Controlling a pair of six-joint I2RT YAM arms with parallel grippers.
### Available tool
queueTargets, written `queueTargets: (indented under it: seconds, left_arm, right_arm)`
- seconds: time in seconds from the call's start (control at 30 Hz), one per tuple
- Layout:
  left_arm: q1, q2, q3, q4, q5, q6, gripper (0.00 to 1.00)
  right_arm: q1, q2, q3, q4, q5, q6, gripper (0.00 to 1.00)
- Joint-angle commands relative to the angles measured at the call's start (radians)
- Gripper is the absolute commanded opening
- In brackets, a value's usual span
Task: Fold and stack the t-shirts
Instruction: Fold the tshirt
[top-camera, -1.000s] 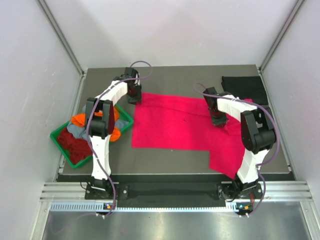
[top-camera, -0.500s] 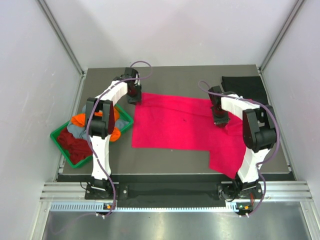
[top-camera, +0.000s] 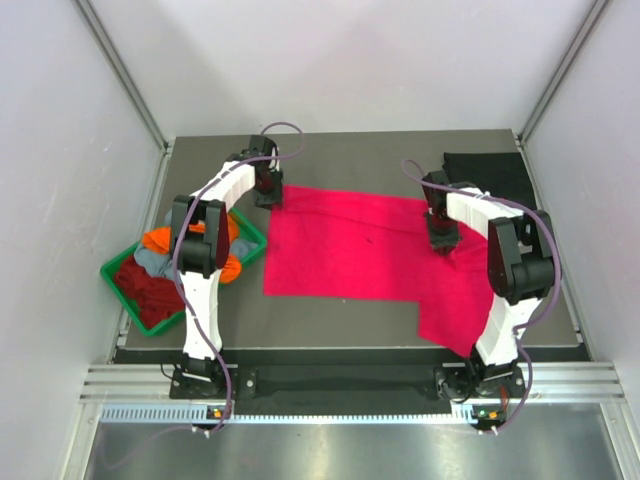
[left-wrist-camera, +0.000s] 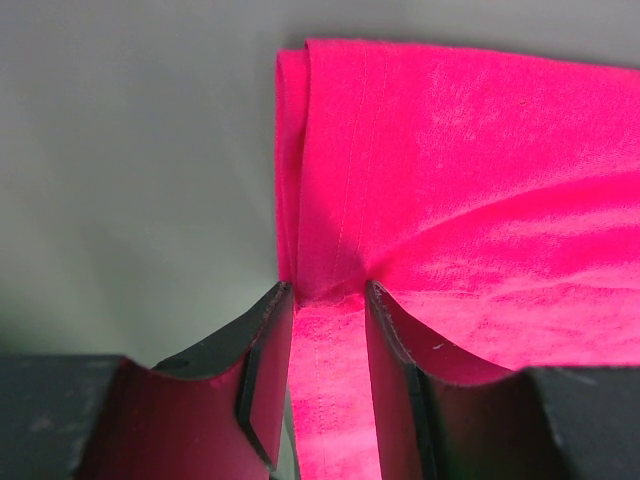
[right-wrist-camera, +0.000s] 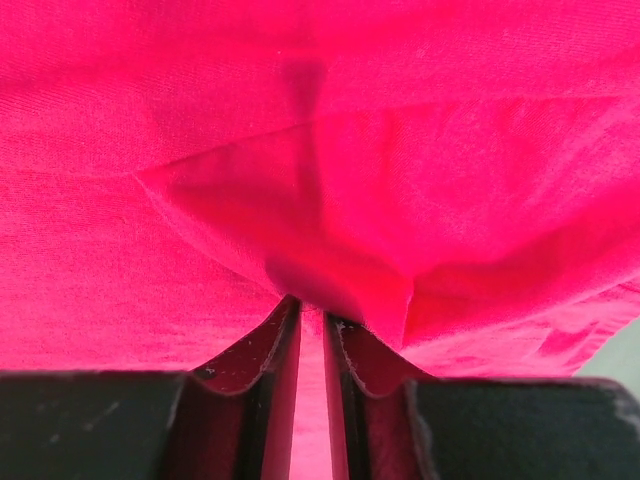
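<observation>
The pink t-shirt (top-camera: 350, 250) lies spread on the surface (top-camera: 340, 160). The left gripper (top-camera: 268, 197) is part open around its far-left folded edge. The right gripper (top-camera: 443, 240) pinches a raised pleat near the right side. Expect light, limp, stretchy cloth, so take hold at doubled edges.

plain bright pink-red t-shirt (top-camera: 350, 255) on a dark grey table (top-camera: 330, 160); plain black t-shirt (top-camera: 490, 175); orange tee (top-camera: 158, 240), dark red tee (top-camera: 140, 285), grey-blue tee (top-camera: 152, 260); green tray (top-camera: 108, 270).
</observation>
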Motion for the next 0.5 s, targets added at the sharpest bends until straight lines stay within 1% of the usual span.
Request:
queueTargets:
  seconds: [0.0,0.1,0.23,0.33,0.47]
  left_arm:
    - [0.002,-0.035,-0.007,0.022,-0.012,0.009,0.4]
    - [0.002,-0.033,-0.007,0.02,-0.012,0.009,0.4]
    - [0.0,-0.032,-0.004,0.023,-0.001,0.006,0.4]
    - [0.0,-0.032,-0.001,0.02,-0.004,0.006,0.4]
    - [0.0,-0.038,0.001,0.02,-0.012,0.009,0.4]
  right_arm:
    - [-0.016,0.017,-0.032,0.037,-0.054,0.013,0.17]
    - [-0.016,0.022,-0.04,0.041,-0.071,0.013,0.16]
    - [-0.022,0.028,-0.049,0.054,-0.102,0.018,0.1]
    - [-0.03,0.037,-0.04,0.046,-0.106,0.021,0.0]
    - [-0.036,0.01,-0.014,0.017,-0.108,0.021,0.0]
